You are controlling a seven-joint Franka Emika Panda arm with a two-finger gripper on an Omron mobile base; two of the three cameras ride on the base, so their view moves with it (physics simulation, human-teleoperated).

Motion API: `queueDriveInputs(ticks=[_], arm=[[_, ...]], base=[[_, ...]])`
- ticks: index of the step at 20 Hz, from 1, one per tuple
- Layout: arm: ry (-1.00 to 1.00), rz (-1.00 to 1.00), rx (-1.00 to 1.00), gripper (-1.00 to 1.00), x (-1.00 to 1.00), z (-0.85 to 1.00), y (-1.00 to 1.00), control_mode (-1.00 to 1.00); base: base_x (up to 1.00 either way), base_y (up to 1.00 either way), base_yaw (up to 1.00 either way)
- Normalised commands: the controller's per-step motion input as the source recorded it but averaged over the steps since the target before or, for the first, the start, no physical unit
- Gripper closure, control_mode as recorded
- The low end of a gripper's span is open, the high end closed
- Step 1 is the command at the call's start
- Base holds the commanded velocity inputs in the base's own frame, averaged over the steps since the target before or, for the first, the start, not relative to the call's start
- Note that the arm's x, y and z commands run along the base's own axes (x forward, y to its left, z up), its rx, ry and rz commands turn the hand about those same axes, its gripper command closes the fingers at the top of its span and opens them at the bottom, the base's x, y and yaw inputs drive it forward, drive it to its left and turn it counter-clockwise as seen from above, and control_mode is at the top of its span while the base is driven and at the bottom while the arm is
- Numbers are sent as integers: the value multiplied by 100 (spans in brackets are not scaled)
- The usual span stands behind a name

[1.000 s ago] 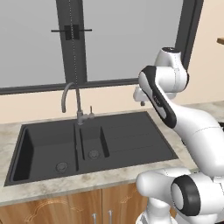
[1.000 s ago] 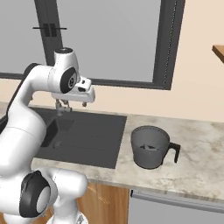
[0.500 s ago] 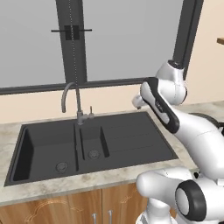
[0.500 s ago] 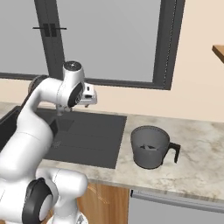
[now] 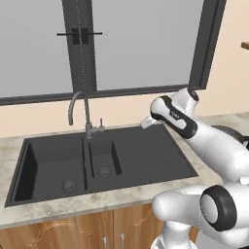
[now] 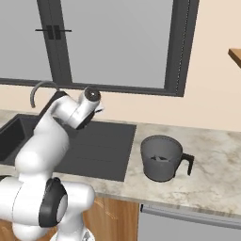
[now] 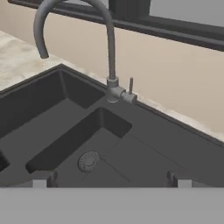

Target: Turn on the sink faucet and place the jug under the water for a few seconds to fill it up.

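Note:
The sink faucet (image 7: pixel 110 48) is a thin grey gooseneck with its small side lever (image 7: pixel 130 85) standing upright at the base; no water runs from it. It rises at the back of the black double sink (image 5: pixel 58 160), whose small basin has a round drain (image 7: pixel 89 161). My gripper (image 7: pixel 109 179) is open, its fingertips (image 7: pixel 43 178) far apart, hovering above the drainboard (image 5: pixel 146 155) to the right of the faucet (image 5: pixel 80 109) and facing it. The dark grey jug (image 6: pixel 161 157) stands upright on the counter right of the sink (image 6: pixel 108 146), black handle pointing right, apart from the gripper.
A marble counter (image 6: pixel 212 164) runs around the sink, with a beige wall and a dark-framed window (image 5: pixel 136 44) behind it. Wooden cabinet doors (image 5: pixel 73 233) sit below the counter's front edge. A wooden shelf corner (image 6: pixel 235 54) juts in at the far right.
The hand has come down and swung left toward the faucet, now low over the drainboard. The jug and faucet lever have not moved.

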Motion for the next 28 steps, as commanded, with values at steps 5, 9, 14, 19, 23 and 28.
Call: queueDriveInputs(ticks=[5,9,14,19,23,28], arm=[[5,23,1,-100,20,-28,25,-100],[2,4,0,-100,26,-18,51,-100],[-5,-2,0,-100,11,-22,56,-100],[-5,-3,2,-100,12,-16,19,-100],[-9,-1,8,-100,14,-17,4,-100],[-14,0,13,-100,29,-14,12,-100]], base=[[0,0,0],[0,0,0],[0,0,0],[0,0,0],[0,0,0],[0,0,0]])
